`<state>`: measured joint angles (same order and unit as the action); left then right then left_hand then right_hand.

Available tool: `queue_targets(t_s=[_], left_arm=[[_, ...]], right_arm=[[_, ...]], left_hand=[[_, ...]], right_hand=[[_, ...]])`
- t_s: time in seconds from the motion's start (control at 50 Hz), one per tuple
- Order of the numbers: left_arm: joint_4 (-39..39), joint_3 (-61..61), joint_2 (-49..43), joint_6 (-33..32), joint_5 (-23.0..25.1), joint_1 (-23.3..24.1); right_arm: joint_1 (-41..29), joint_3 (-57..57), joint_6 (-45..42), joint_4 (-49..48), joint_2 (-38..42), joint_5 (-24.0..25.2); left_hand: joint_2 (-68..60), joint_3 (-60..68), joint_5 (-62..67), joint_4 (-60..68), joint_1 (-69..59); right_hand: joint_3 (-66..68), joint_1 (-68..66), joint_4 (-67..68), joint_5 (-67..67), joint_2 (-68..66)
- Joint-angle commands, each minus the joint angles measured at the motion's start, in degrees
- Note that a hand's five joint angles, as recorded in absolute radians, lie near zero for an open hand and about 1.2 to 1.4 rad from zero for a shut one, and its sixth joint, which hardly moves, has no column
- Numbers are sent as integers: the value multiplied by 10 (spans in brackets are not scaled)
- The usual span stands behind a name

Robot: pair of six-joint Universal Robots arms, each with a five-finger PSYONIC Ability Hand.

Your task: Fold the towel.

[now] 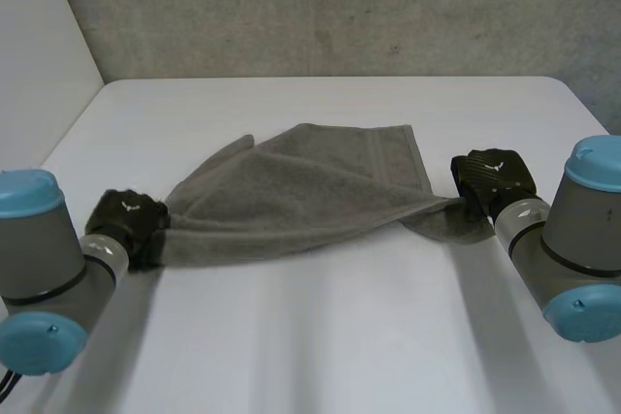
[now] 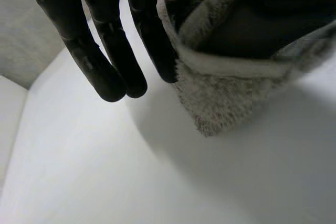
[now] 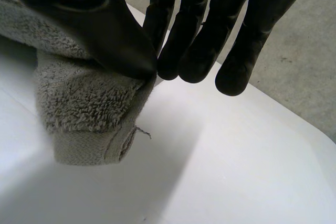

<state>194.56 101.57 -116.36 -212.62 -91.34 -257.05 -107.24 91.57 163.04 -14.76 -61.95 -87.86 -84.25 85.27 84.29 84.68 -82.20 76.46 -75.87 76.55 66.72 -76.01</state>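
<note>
Table [image 1: 320,336]: towel [image 1: 301,191] between both hands [image 1: 126,220] [image 1: 490,176]

A white table [image 1: 320,356] with rounded far corners spreads across the foreground, its top smooth and matte. Behind it stands a rough grey concrete wall [image 1: 340,7], mottled and speckled. At the left, a plain white panel [image 1: 39,55] meets that wall along a slanted edge

Held towel [image 1: 301,191] corners hidden under left hand [image 1: 128,222], right hand [image 1: 493,176] (head view); arms [image 1: 44,259] cropped by edges.
</note>
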Motion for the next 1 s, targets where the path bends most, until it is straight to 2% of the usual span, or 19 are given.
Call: queue_targets(t_s=[0.02,0.14,0.18,0.3,0.34,0.4,0.44,0.48,0.52,0.6,0.68,0.72,0.78,0.88,0.94,0.98,1.0], left_arm=[[12,-12,45,7,-1,-15],[11,-29,128,27,0,-13],[6,-43,180,58,2,-15],[-3,-80,242,96,12,-15],[-39,-115,261,99,27,-12],[-64,-140,263,100,34,-10],[-123,-192,259,102,49,-6],[-150,-216,253,103,54,-8],[-171,-237,242,103,58,-7],[-207,-296,151,99,60,-7],[-237,-338,88,98,58,-6],[-262,-388,21,96,56,-4],[-272,-419,-15,96,56,-3],[-304,-543,-135,96,54,-3],[-305,-583,-157,97,51,-2],[-304,-665,-189,100,45,-1],[-304,-665,-189,100,45,-1]], right_arm=[[-1,-3,0,3,-9,1],[5,-18,-9,35,-62,6],[5,-42,-29,80,-111,15],[7,-107,-60,179,-160,41],[9,-162,-65,240,-188,58],[9,-193,-66,264,-200,66],[9,-249,-71,307,-212,71],[8,-276,-77,328,-210,72],[9,-300,-90,349,-202,72],[6,-339,-128,394,-146,70],[0,-350,-149,399,-98,65],[-4,-357,-164,398,-54,61],[-8,-367,-168,396,-28,60],[-31,-472,-170,394,93,44],[-37,-510,-170,388,119,34],[-43,-597,-171,353,168,9],[-43,-598,-170,352,169,9]], left_hand=[[42,-53,-143,-47,22],[42,-53,-143,-47,22],[42,-53,-143,-47,22],[42,-53,-143,-47,22],[42,-53,-143,-47,22],[42,-53,-143,-47,22],[42,-53,-143,-47,22],[42,-53,-143,-47,22],[42,-53,-143,-47,22],[42,-53,-143,-47,22],[42,-53,-143,-47,22],[42,-53,-143,-47,22],[42,-53,-143,-47,22],[42,-53,-143,-47,22],[42,-53,-143,-47,22],[42,-53,-143,-47,22],[42,-53,-143,-47,22]], right_hand=[[35,-41,35,33,-40],[35,-41,35,33,-40],[35,-41,35,33,-40],[35,-41,35,33,-40],[35,-41,35,33,-40],[35,-41,35,33,-40],[35,-41,35,33,-40],[35,-41,35,33,-40],[35,-41,35,33,-40],[35,-41,35,33,-40],[35,-41,35,33,-40],[35,-41,35,33,-40],[35,-41,35,33,-40],[35,-41,35,33,-40],[35,-41,35,33,-40],[35,-41,35,33,-40],[35,-41,35,33,-40]])
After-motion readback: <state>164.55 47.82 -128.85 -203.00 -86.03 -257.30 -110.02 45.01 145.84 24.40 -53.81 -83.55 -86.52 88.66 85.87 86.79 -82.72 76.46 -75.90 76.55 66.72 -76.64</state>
